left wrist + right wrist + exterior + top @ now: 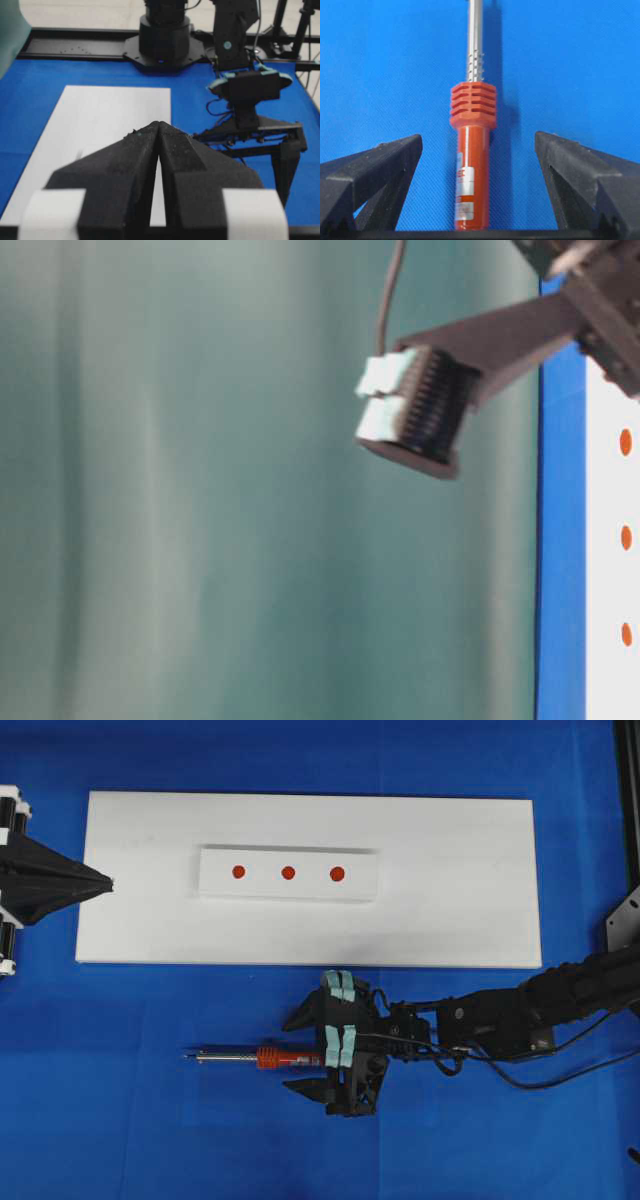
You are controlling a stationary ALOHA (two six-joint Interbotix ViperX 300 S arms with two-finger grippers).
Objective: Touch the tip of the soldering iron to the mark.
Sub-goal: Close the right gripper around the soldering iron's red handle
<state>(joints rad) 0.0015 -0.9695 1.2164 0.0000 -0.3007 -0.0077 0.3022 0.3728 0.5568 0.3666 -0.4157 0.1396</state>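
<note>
Red-handled soldering iron (471, 150) lies between the wide-spread right tool (477, 165).

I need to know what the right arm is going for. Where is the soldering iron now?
In the overhead view the soldering iron lies flat on the blue mat, below the white board, tip pointing left. Its handle sits between the open jaws of the right gripper.

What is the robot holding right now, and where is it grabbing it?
Nothing yet. The right end effector is wide open around the soldering iron handle, not pinching it. The left end effector is shut and empty.
</note>
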